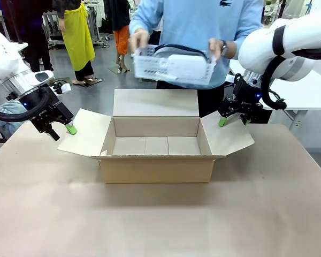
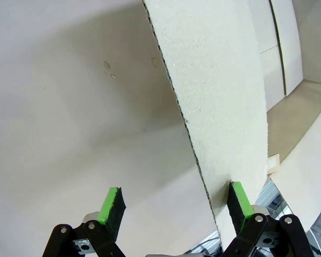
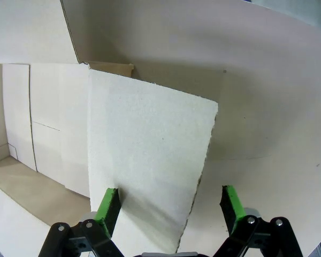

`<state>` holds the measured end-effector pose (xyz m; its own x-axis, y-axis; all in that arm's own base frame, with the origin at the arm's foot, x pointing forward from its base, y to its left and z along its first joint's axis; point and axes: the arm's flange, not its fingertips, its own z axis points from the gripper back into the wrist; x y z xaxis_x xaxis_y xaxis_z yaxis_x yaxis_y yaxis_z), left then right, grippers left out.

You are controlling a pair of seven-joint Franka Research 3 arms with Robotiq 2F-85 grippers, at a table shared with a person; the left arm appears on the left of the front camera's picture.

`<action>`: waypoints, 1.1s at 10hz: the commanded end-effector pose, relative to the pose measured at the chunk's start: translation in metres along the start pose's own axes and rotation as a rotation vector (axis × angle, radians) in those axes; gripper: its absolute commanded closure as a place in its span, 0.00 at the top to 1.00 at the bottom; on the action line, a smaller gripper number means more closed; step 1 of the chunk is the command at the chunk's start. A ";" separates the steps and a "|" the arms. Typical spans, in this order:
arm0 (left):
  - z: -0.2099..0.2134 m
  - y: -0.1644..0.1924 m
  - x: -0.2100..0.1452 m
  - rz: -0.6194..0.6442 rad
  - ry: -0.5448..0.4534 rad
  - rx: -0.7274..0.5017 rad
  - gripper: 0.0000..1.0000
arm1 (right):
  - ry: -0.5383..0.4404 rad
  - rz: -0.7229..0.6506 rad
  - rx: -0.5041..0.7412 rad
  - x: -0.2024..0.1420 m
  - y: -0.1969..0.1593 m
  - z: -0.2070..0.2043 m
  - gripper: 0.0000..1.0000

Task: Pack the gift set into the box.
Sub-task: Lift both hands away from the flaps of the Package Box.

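Note:
The box (image 1: 156,155), a brown carton, stands open in the middle of the table with all four flaps spread out. A person across the table holds the gift set (image 1: 174,65), a pale mesh-sided tray, in both hands above the box's far flap. My left gripper (image 1: 62,131) is open at the outer edge of the left flap (image 1: 88,134). In the left wrist view that flap (image 2: 214,96) passes between the open fingers of the left gripper (image 2: 175,194), close to one pad. My right gripper (image 1: 234,120) is open over the right flap (image 1: 230,136). In the right wrist view the flap (image 3: 150,139) has its corner between the fingers of the right gripper (image 3: 170,195).
The table (image 1: 160,219) is covered in brown paper, with free room in front of the box. People stand farther back on the grey floor. A white table (image 1: 305,96) stands at the right behind my right arm.

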<state>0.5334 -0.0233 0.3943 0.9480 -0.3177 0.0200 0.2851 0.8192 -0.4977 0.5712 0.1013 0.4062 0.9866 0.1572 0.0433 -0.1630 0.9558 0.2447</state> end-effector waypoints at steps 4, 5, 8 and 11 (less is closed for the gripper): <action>0.000 -0.002 -0.002 0.008 0.001 0.022 1.00 | 0.002 -0.010 -0.022 0.000 0.001 0.002 1.00; 0.000 -0.002 -0.002 0.008 0.001 0.022 1.00 | 0.002 -0.010 -0.022 0.000 0.001 0.002 1.00; 0.000 -0.002 -0.002 0.008 0.001 0.022 1.00 | 0.002 -0.010 -0.022 0.000 0.001 0.002 1.00; 0.000 -0.002 -0.002 0.008 0.001 0.022 1.00 | 0.002 -0.010 -0.022 0.000 0.001 0.002 1.00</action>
<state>0.5334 -0.0233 0.3943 0.9480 -0.3177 0.0200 0.2851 0.8192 -0.4977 0.5712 0.1013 0.4062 0.9866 0.1572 0.0433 -0.1630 0.9558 0.2447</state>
